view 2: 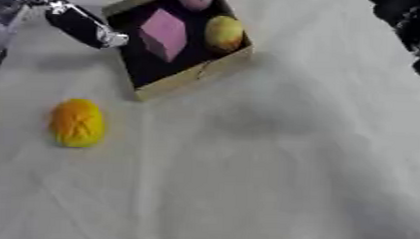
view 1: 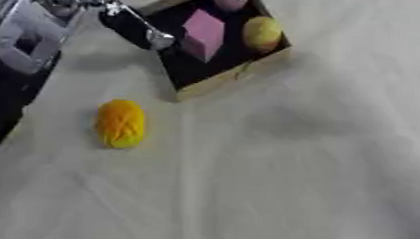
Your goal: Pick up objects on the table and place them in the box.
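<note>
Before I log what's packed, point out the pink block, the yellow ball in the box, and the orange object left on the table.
pink block point(view 1: 204, 32): left eye view, its top face.
yellow ball point(view 1: 262, 32): left eye view, its middle.
orange object point(view 1: 120, 123): left eye view, its middle.

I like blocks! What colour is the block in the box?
Pink block, clearest in the left eye view.

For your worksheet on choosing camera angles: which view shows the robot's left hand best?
The left eye view: the left hand and more of its arm show beside the box. In the right eye view the same hand sits nearer the picture's left edge, with the arm mostly cut off.
</note>
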`<state>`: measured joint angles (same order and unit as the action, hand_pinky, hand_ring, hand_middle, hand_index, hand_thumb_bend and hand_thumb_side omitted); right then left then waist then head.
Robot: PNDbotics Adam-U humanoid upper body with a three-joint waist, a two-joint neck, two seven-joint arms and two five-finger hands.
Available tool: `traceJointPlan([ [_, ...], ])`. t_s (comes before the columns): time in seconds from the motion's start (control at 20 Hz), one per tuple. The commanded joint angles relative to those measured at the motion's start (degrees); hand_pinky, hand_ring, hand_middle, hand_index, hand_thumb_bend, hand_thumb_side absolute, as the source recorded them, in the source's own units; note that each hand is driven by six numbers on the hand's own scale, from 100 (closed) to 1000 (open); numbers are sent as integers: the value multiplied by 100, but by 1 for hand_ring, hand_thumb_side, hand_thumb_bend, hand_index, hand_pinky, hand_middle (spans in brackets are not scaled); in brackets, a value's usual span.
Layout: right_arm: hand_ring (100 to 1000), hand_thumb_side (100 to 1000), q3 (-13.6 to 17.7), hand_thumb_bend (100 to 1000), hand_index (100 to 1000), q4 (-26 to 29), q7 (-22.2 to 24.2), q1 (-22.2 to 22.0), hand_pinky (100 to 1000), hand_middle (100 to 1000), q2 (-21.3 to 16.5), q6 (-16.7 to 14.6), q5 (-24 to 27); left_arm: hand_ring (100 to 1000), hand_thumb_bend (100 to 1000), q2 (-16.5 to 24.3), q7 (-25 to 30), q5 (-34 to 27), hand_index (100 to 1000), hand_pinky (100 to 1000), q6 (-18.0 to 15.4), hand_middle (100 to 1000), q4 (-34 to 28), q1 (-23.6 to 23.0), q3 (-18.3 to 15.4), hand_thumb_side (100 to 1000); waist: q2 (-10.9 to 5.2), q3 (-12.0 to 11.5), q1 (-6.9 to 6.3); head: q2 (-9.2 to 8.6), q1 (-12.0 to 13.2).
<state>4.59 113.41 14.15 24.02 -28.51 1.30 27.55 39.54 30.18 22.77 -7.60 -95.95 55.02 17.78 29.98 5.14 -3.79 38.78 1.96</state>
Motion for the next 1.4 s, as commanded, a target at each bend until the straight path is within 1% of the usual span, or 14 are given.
traceJointPlan([
  [0.05,906,525,80,100,798,118,-52,14,1000,587,-154,-14,38,908,258,878,-251,-355,903,895,209,777,-1083,-463,-257,100,-912,-51,47,47,-71],
  [0.1,906,523,84,100,798,118,-58,19,1000,587,-159,-25,39,911,279,1151,-333,-400,903,896,277,781,-1410,-779,-344,100,-908,-74,58,55,-86],
  [0.15,905,520,92,100,798,118,-65,22,1000,587,-168,-39,39,902,325,1415,-408,-407,908,897,332,792,-1638,-1115,-436,103,-899,-103,69,58,-104],
  [0.2,905,519,102,100,798,118,-75,23,1000,587,-177,-58,38,897,329,1675,-516,-381,910,896,332,794,-1753,-1494,-548,105,-890,-130,85,61,-113],
  [0.25,905,519,116,100,798,118,-88,17,1000,587,-185,-74,35,863,350,1892,-629,-322,916,888,320,796,-1810,-1878,-662,116,-879,-172,104,60,-125],
  [0.35,905,519,137,100,797,118,-115,13,1000,587,-186,-95,29,846,360,2179,-810,-181,914,886,328,791,-1851,-2564,-854,132,-859,-251,148,49,-122],
  [0.4,905,479,140,100,797,118,-124,18,1000,586,-181,-101,29,848,498,2267,-864,-116,914,889,358,791,-1858,-2856,-935,100,-851,-291,172,44,-109],
  [0.45,905,518,138,100,797,118,-126,26,1000,587,-175,-105,31,852,367,2323,-905,-63,914,893,389,793,-1861,-3088,-1010,137,-847,-324,192,43,-99],
  [0.55,905,518,133,100,797,118,-129,36,1000,587,-166,-109,34,860,380,2375,-964,19,915,900,425,797,-1863,-3413,-1143,141,-845,-372,223,46,-93],
  [0.7,905,517,131,100,797,118,-140,41,1000,586,-153,-109,37,866,360,2400,-943,71,922,904,484,802,-1864,-3693,-1256,141,-847,-427,264,45,-78],
  [1.0,904,512,138,100,797,118,-165,14,1000,586,-147,-141,41,874,362,2404,-885,77,928,911,551,810,-1864,-3863,-1361,139,-884,-407,314,65,-13],
  [1.05,904,512,143,100,796,118,-173,5,1000,586,-147,-146,40,880,362,2401,-883,78,936,918,576,817,-1864,-3890,-1380,160,-890,-410,321,66,-7],
  [1.2,904,512,149,100,796,118,-192,-7,1000,586,-148,-158,43,890,385,2398,-848,98,942,929,677,827,-1864,-3964,-1432,180,-906,-428,333,63,3],
  [1.4,904,512,146,100,796,118,-203,-8,1000,585,-141,-155,46,902,437,2383,-762,190,944,944,852,836,-1864,-4060,-1493,254,-924,-444,338,63,9],
])
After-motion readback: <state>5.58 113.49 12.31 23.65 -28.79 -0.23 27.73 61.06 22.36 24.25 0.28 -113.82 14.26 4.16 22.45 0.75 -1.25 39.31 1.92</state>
